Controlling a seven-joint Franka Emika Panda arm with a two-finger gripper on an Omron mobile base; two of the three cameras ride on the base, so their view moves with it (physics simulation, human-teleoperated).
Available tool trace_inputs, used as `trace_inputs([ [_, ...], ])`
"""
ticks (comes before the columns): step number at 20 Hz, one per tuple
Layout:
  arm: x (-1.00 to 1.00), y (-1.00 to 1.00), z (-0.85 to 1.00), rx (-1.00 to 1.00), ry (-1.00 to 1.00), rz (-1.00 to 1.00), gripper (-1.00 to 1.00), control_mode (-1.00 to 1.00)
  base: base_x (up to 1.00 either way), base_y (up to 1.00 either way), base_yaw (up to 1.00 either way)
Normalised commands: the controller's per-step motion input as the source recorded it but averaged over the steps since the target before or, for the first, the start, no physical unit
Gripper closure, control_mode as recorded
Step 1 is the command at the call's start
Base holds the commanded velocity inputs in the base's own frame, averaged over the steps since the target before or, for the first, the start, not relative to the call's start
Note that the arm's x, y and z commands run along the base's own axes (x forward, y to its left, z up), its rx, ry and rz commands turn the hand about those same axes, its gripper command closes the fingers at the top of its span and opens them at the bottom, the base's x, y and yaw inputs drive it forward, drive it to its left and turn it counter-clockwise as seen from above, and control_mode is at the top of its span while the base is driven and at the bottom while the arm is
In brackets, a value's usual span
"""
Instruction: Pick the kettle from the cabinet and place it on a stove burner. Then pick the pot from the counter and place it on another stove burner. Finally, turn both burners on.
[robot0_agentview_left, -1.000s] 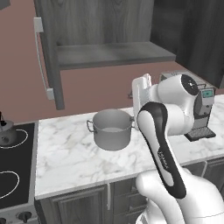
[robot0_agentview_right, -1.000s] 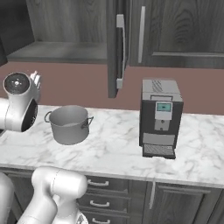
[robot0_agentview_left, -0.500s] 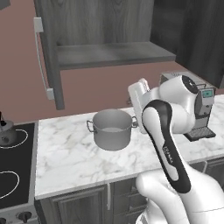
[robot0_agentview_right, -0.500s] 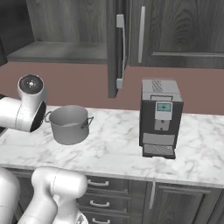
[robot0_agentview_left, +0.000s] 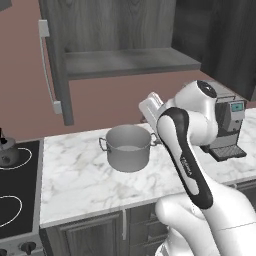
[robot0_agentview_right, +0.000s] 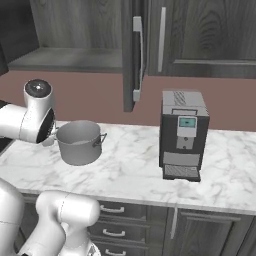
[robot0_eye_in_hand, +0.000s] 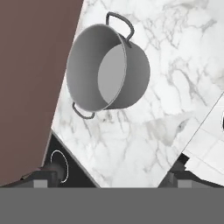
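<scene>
The steel pot (robot0_agentview_left: 128, 148) is standing upright on the marble counter (robot0_agentview_left: 75, 180), in the middle of the left base view, and it is empty. In the hand view the pot (robot0_eye_in_hand: 107, 72) is sitting in the upper middle, and the gripper (robot0_eye_in_hand: 111, 177) at the bottom edge is spreading its tips wide apart, holding nothing. The kettle (robot0_agentview_left: 6, 151) is resting on a burner circle of the black cooktop (robot0_agentview_left: 15, 200) at the left edge. The cabinet (robot0_agentview_left: 115, 45) above is standing open. A coffee machine (robot0_agentview_right: 182, 135) is standing on the counter, right of center in the right base view.
</scene>
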Motion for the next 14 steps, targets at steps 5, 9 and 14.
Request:
trace_inputs([
  [5, 0.04, -0.02, -0.36, -0.12, 0.0, 0.06, -1.0, -1.0, 0.0, 0.0, 0.0],
  [9, 0.13, -0.07, -0.33, -0.08, 0.0, 0.11, -1.0, -1.0, 0.0, 0.0, 0.0],
  [14, 0.11, -0.15, -0.18, 0.0, 0.0, 0.07, -1.0, -1.0, 0.0, 0.0, 0.0],
])
